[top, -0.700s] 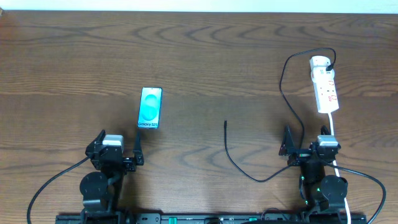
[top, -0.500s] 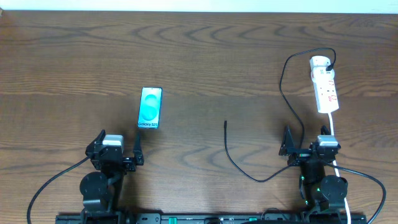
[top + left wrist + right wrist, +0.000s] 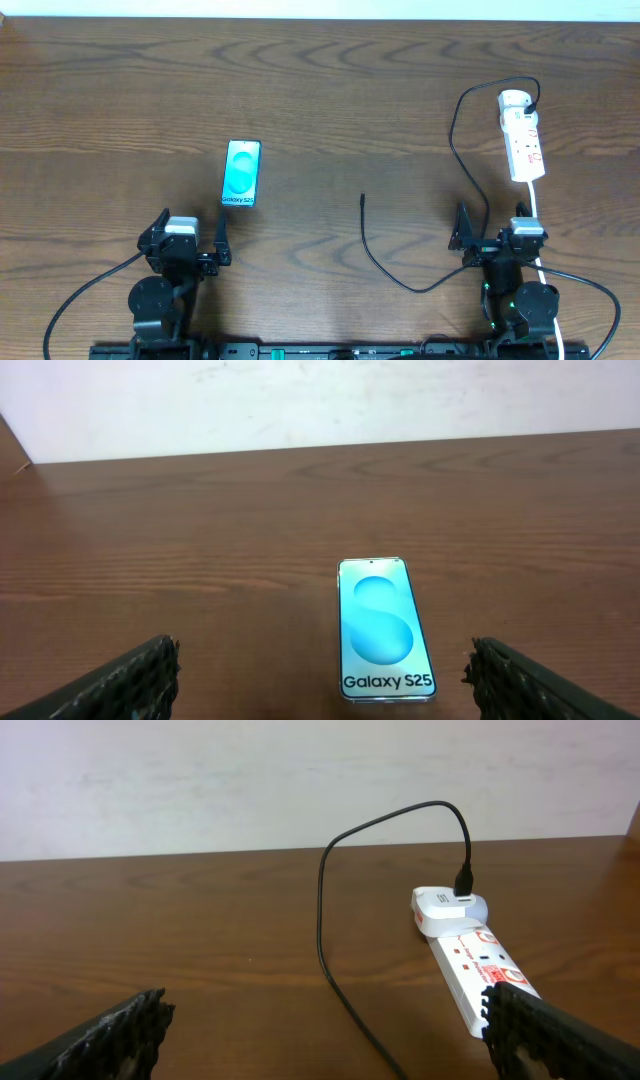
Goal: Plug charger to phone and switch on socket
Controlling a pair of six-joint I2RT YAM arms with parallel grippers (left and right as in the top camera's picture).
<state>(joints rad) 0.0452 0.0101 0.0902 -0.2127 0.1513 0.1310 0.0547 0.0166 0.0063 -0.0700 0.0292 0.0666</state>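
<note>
Both stood open and empty: left gripper [image 3: 191,225], right gripper [image 3: 491,228]. Nothing was done yet; the charger [image 3: 363,205] lay unplugged at 3 o'clock of the phone [image 3: 242,173], the socket [image 3: 524,140] untouched

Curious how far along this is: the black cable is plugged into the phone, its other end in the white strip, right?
No: overhead, the charger lies on the table, its tip apart from the phone. Its other end is in the socket.

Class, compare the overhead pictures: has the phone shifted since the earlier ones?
No. The phone lies in the same spot, just as far left of the socket, which has not moved either.
</note>
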